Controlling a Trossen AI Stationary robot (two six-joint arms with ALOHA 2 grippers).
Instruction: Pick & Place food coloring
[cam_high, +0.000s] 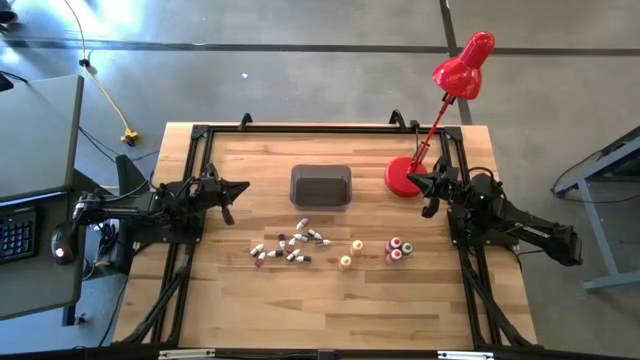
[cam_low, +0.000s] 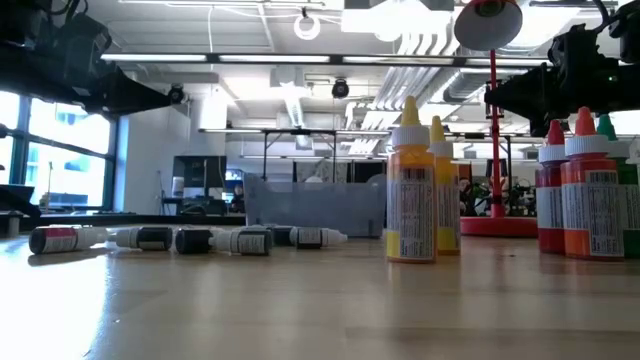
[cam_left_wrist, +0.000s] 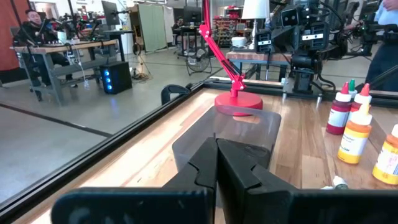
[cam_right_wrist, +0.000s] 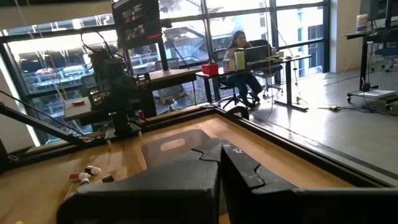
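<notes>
With both closed end effectors, left (cam_high: 238, 187) and right (cam_high: 415, 180), waiting at the table's side edges, a careless reach could topple the upright food coloring (cam_high: 396, 250).

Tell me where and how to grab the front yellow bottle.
Take the front yellow bottle across its round body, below the narrow cap, coming straight down from above. It stands upright with a second yellow bottle close behind, so close the claw along the free sides.
</notes>
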